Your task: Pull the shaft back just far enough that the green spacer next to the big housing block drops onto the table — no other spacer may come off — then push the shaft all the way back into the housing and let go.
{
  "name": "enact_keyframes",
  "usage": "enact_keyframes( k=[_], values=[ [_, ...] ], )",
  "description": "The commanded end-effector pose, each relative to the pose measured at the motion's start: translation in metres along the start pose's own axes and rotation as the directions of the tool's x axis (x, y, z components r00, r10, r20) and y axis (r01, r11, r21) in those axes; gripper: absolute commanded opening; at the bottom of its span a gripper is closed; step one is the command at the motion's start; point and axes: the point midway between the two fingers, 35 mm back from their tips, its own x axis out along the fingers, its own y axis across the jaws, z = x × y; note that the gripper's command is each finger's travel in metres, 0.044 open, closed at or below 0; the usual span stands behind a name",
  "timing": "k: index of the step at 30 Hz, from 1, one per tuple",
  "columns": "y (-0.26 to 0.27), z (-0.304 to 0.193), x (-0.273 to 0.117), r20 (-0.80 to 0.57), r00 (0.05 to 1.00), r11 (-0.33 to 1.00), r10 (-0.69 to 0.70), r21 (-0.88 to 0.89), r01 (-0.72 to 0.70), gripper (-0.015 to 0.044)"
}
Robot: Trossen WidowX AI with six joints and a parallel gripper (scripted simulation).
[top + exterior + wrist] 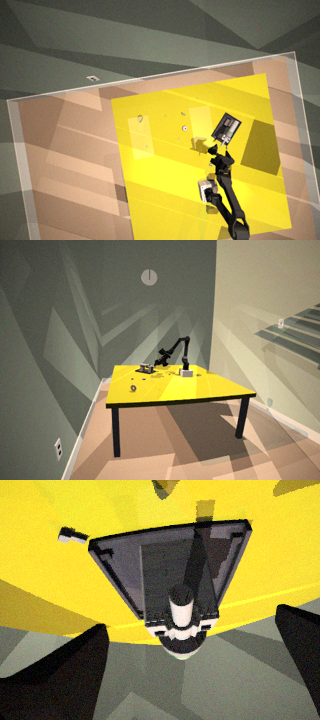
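Observation:
A dark base carries a light cylindrical housing and a white-faced bracket. The pale shaft sticks out of the bracket. A thin green spacer sits between housing and bracket, beside grey rings; only a faint green edge shows in the wrist view. My gripper is open and empty, near the shaft's free end. In the wrist view its fingers stand to either side of the shaft, apart from it. Exact height is unclear.
A small part lies beside the base's shaft end. A washer, a small ring, a bolt-like piece and a larger ring stand or lie elsewhere on the yellow table.

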Motion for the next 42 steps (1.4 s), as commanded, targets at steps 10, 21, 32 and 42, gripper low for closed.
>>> enact_keyframes(
  k=[10,21,32,42],
  values=[
    [0.004,0.001,0.0,0.001,1.0,1.0,0.004,-0.026,-0.004,0.044],
    [0.004,0.001,0.0,0.001,1.0,1.0,0.004,-0.026,-0.004,0.044],
    [0.004,0.001,0.0,0.001,1.0,1.0,0.004,-0.026,-0.004,0.044],
    [0.005,0.016,0.005,-0.255,0.967,1.0,-0.003,-0.026,-0.004,0.044]
  ],
)
